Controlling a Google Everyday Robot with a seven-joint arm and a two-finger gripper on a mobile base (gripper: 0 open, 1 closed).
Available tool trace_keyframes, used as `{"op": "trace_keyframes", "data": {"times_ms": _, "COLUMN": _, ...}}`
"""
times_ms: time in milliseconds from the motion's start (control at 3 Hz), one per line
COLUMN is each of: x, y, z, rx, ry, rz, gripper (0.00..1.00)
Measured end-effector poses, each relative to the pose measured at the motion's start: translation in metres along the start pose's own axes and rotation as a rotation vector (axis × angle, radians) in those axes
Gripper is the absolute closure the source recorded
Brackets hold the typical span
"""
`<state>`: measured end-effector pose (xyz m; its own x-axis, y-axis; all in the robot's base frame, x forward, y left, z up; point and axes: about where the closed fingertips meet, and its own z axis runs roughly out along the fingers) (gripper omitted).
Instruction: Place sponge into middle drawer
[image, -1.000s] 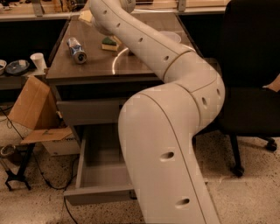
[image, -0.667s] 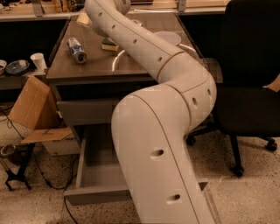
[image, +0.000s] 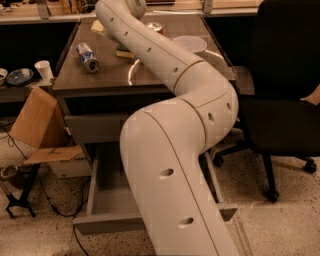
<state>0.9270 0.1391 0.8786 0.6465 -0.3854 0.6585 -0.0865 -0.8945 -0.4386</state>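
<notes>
Camera view shows you the gripper (image: 98, 27) near the bench's (image: 100, 80) far left corner, open or closed you cannot tell, the sponge (image: 123, 52) just behind the arm (image: 165, 60), and the middle drawer (image: 107, 200) pulled open.

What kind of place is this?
Probably an office or lab: rolling chair, drawer cabinet, cardboard box on the floor. Gripper is over the cabinet top's far end, by the sponge.
</notes>
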Motion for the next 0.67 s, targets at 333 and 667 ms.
{"op": "trace_keyframes", "data": {"times_ms": 333, "x": 0.0002, "y": 0.0026, "z": 0.0037, "rx": -0.010, "ry": 0.002, "rz": -0.018, "gripper": 0.00}}
{"op": "trace_keyframes", "data": {"times_ms": 667, "x": -0.0020, "y": 0.0037, "z": 0.0082, "rx": -0.014, "ry": -0.002, "rz": -0.041, "gripper": 0.00}}
